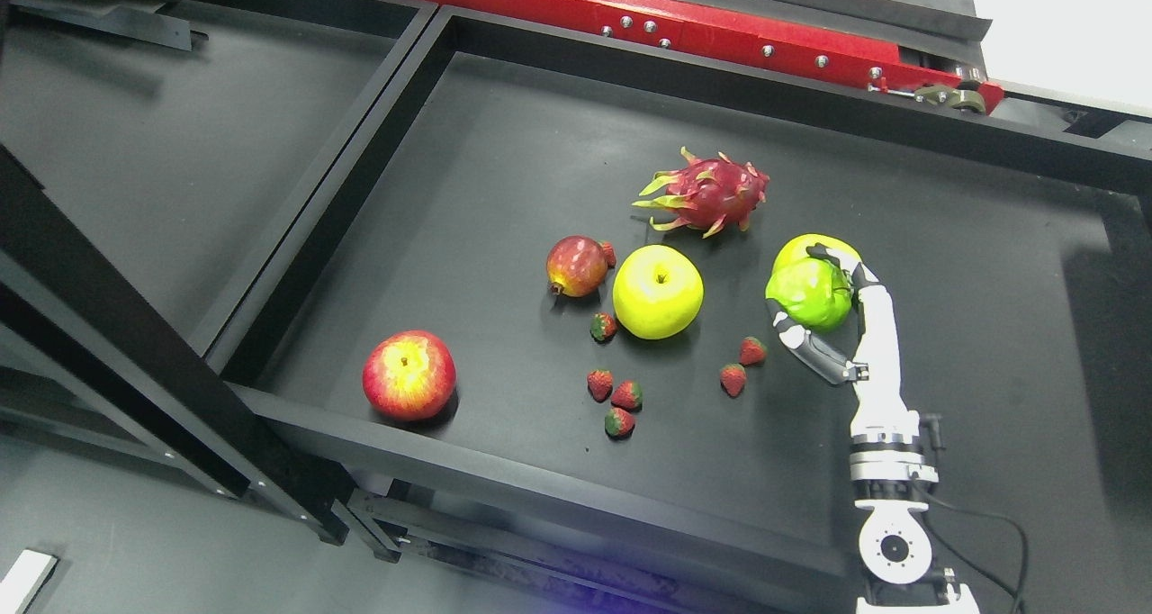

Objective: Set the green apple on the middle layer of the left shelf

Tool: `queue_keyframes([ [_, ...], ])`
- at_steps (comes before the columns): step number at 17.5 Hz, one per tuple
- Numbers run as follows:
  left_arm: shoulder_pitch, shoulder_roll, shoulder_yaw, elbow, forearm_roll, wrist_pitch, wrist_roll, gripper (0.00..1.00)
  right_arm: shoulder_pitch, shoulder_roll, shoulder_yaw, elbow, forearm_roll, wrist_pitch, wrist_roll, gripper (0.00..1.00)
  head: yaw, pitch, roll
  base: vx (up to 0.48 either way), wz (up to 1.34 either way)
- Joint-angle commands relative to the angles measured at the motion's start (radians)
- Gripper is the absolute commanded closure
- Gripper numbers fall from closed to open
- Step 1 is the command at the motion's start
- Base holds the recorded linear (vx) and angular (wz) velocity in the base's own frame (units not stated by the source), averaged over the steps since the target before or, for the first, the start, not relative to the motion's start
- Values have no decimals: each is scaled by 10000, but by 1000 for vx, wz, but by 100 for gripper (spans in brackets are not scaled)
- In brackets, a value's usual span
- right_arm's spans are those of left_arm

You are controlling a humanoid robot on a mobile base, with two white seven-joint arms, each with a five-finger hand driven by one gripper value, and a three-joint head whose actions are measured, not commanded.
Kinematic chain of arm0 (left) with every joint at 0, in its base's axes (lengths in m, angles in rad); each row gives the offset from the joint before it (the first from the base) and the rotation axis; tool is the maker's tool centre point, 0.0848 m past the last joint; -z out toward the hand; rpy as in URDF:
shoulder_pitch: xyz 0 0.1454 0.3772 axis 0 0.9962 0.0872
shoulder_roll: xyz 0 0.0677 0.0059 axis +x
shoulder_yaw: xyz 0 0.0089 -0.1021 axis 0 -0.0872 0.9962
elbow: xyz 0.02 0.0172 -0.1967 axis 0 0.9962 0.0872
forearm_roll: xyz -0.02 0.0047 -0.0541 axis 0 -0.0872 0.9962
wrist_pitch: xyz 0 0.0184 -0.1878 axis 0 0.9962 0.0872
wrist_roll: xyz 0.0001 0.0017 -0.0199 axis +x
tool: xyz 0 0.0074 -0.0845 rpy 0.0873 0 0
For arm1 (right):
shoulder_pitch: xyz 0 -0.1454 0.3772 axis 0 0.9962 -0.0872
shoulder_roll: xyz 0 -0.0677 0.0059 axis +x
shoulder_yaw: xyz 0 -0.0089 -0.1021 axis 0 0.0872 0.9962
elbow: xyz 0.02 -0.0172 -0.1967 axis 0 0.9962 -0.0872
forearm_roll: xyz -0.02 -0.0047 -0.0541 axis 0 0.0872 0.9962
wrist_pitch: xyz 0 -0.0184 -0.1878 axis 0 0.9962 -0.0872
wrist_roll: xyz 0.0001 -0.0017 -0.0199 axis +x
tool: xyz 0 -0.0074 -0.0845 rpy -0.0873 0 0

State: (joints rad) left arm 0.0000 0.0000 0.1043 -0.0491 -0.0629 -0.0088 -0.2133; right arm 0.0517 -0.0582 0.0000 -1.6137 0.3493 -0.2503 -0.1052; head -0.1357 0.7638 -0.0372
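Observation:
My right hand (814, 294) reaches in from the lower right, its fingers (835, 257) curled over the top of a bright green apple (805, 292) and its thumb (792, 333) under the apple's near side. The apple is at the right of the fruit group on the black shelf tray (504, 146). I cannot tell whether it rests on the tray or is lifted. A yellow-green fruit (799, 248) sits right behind it, partly hidden. The left shelf compartment (171, 155) lies beyond a black divider (342, 164). My left arm does not show.
A large yellow apple (658, 291), a pomegranate (576, 266) and a dragon fruit (707, 194) lie left of the hand. A red apple (409, 375) sits by the tray's front rim. Several strawberries (621, 398) are scattered between. A red beam (684, 20) runs along the back.

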Motion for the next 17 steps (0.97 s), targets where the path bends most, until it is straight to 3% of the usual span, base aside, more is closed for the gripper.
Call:
queue_keyframes([
  [1, 92, 175, 0, 0, 0, -4, 1, 0, 50, 14, -246, 46, -485, 278, 101, 0, 0, 0, 0, 14, -1],
  [13, 92, 175, 0, 0, 0, -4, 1, 0, 326, 407, -322, 61, -1852, 524, 193, 0, 0, -1, 0, 1, 0],
  [17, 92, 175, 0, 0, 0, -20, -15, 0, 602, 407, -291, 46, -3260, 524, 178, 0, 0, -1, 0, 0, 0],
])
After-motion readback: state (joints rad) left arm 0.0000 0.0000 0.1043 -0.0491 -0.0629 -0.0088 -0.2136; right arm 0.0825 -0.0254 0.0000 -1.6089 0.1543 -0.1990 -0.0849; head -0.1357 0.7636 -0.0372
